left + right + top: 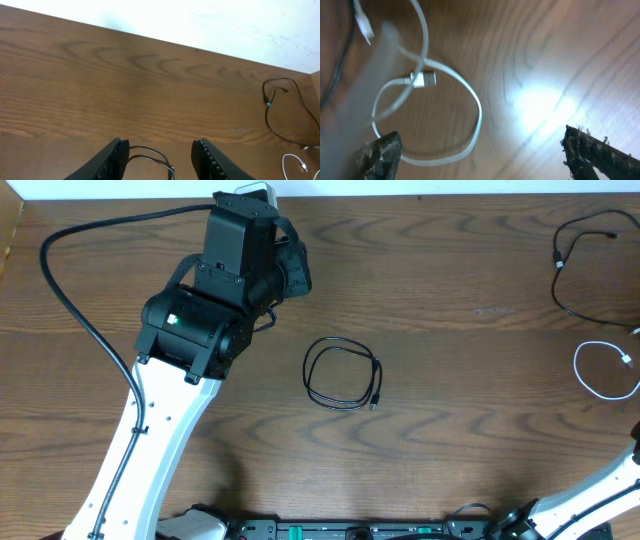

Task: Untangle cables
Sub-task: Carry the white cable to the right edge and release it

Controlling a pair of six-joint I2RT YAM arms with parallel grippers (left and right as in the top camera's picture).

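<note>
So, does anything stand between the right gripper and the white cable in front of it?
Nothing visible does. In the right wrist view the white cable lies looped on the table, ahead of the open right gripper. A blurred streak at the left cannot be identified.

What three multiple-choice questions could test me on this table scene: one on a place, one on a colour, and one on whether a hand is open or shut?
1. Where does the coiled black cord lie?
A. near the middle of the table
B. at the right edge
C. at the left edge

2. What colour is the looped cord by the right hand?
A. black
B. white
C. red

3. How does the right hand stand?
A. shut on a cord
B. shut, empty
C. open, holding nothing

Answers:
1 A: the overhead view shows it lying alone mid-table.
2 B: the right wrist view shows a white loop with its plug.
3 C: its fingers stand wide apart, clamping nothing.
</note>
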